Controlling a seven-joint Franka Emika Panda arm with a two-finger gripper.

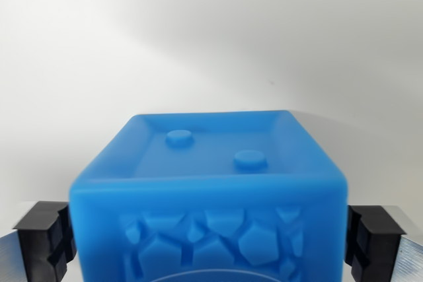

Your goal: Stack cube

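A blue cube point(211, 189) fills the lower middle of the wrist view. Its top face has a raised rim and two round studs, and its near side shows a cracked-stone relief. My gripper point(210, 242) has one black finger pad point(46, 239) at the cube's left side and the other at its right side point(370, 239). Both pads sit against the cube's sides, so the gripper is shut on the cube. No second cube is visible in this view.
A plain white surface point(211, 44) spreads behind and beyond the cube, with a soft shadow along its top. Nothing else shows on it.
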